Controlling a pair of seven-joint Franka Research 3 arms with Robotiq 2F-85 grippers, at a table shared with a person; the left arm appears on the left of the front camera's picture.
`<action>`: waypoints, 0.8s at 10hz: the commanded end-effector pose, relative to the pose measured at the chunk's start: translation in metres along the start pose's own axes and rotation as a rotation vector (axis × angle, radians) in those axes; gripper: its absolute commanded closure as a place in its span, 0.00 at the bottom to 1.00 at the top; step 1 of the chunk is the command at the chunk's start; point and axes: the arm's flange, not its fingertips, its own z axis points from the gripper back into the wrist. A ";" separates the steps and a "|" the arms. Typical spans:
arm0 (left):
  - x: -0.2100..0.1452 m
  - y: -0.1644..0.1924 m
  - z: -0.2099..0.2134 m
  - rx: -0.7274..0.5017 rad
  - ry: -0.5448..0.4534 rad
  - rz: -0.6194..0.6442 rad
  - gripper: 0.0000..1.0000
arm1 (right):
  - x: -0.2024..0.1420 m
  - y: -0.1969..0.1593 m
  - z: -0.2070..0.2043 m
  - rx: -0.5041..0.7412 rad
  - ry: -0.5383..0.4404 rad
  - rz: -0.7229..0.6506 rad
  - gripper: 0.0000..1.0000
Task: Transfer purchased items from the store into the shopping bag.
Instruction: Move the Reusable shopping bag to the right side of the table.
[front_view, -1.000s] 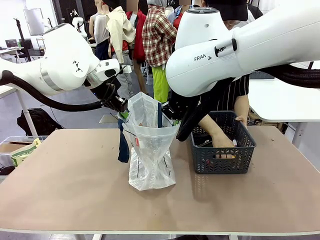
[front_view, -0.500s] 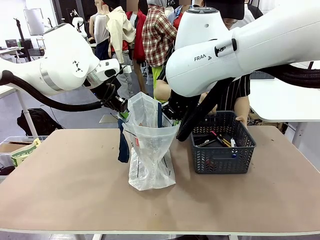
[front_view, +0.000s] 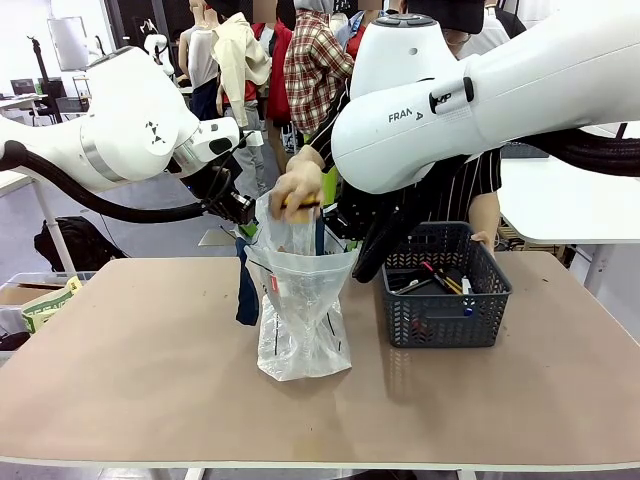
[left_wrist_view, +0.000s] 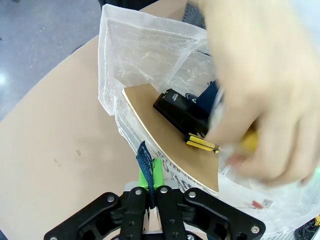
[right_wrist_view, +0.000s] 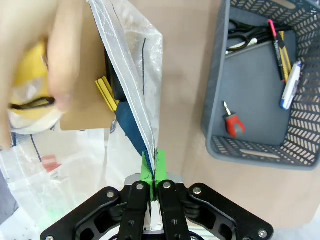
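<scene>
The shopping bag (front_view: 300, 310) stands upright on the table, held open at both sides of its mouth. My left gripper (front_view: 238, 211) (left_wrist_view: 151, 189) is shut on the bag's rim by a dark blue handle (left_wrist_view: 146, 167). At the opposite rim my right gripper (front_view: 336, 223) (right_wrist_view: 154, 172) is shut too. A person's hand (front_view: 296, 188) (left_wrist_view: 260, 95) holds a yellow packet (right_wrist_view: 29, 85) over the bag's mouth. A black item with yellow stripes (left_wrist_view: 181, 117) lies inside the bag. The basket (front_view: 445, 322) sits right of the bag, holding pens (right_wrist_view: 290, 86), a red-handled tool (right_wrist_view: 231, 125) and scissors (right_wrist_view: 249, 37).
The brown table (front_view: 150, 380) has free room in front and to the left of the bag. The person stands at the far side behind the basket, the other hand (front_view: 484, 238) at its far rim. A box (front_view: 40, 300) sits off the table's left edge.
The person's hand has left the basket and moved left to the bag's mouth with a yellow packet. Both grippers have kept their hold on the bag.
</scene>
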 end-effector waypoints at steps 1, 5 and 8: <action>0.001 0.001 0.002 0.003 0.002 -0.001 1.00 | 0.000 -0.001 0.001 0.005 0.000 -0.003 1.00; 0.001 0.001 0.002 0.003 0.002 -0.001 1.00 | 0.000 -0.001 0.001 0.005 0.000 -0.003 1.00; 0.001 0.001 0.002 0.003 0.002 -0.001 1.00 | 0.000 -0.001 0.001 0.005 0.000 -0.003 1.00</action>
